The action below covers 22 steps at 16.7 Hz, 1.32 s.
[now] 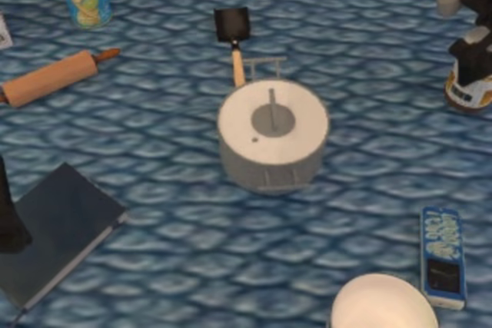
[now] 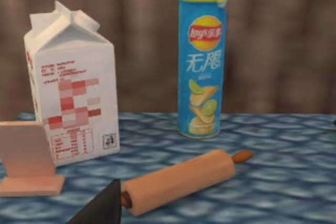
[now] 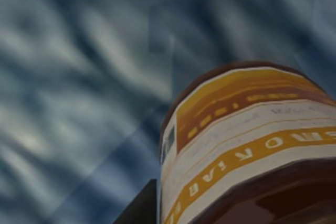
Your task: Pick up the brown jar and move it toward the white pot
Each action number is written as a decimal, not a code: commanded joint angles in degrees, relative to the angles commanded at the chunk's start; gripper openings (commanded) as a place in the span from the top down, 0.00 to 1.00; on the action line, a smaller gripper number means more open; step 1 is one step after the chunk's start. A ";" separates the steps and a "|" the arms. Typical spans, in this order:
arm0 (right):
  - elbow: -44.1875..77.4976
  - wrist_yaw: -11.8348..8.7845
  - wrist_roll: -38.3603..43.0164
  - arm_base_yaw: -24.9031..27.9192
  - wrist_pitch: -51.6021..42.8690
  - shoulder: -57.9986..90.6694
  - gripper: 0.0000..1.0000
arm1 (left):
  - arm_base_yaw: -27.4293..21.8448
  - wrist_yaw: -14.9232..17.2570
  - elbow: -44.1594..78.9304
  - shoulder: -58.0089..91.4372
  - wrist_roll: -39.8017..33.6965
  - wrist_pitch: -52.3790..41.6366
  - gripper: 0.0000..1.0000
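Jar-wise, the brown jar [image 1: 469, 86] stands upright well right of the white pot [image 1: 273, 136], directly beneath the right gripper [image 1: 470, 40], whose jaws seem to straddle its lid, though closure cannot be told.

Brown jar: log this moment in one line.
right tool at brown jar, table's right edge | white pot centre, apart | left arm parked left

This is a rendered tabletop scene, not a real room, dressed loosely like a kitchen. A table [image 1: 177, 228] patterned in blue ripples carries kitchen goods: a rolling pin [image 1: 54, 77], a spatula [image 1: 234, 32], a crisps can [image 2: 202, 64] and a milk carton [image 2: 71, 85]. Behind its far edge hangs what looks like a brown curtain [image 2: 283, 40].
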 joint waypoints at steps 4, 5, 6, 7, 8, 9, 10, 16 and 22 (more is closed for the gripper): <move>0.00 0.00 0.00 0.00 0.00 0.00 1.00 | 0.00 0.00 0.00 0.00 0.00 0.00 0.00; 0.00 0.00 0.00 0.00 0.00 0.00 1.00 | 0.00 0.00 0.00 0.00 0.00 0.00 0.00; 0.00 0.00 0.00 0.00 0.00 0.00 1.00 | 0.00 0.00 0.00 0.00 0.00 0.00 0.00; 0.00 0.00 0.00 0.00 0.00 0.00 1.00 | 0.00 0.00 0.00 0.00 0.00 0.00 0.00; 0.00 0.00 0.00 0.00 0.00 0.00 1.00 | 0.00 0.00 0.00 0.00 0.00 0.00 0.00; 0.00 0.00 0.00 0.00 0.00 0.00 1.00 | 0.00 0.00 0.00 0.00 0.00 0.00 0.00; 0.01 -0.01 0.09 -0.22 -0.03 0.02 1.00 | 0.00 0.00 0.00 0.00 0.00 0.00 0.00; -9.09 -0.32 -0.08 0.18 -0.25 -9.28 1.00 | 0.00 0.00 0.00 0.00 0.00 0.00 0.00; -25.61 -0.38 -0.08 0.32 -0.83 -26.87 1.00 | 0.00 0.00 0.00 0.00 0.00 0.00 0.00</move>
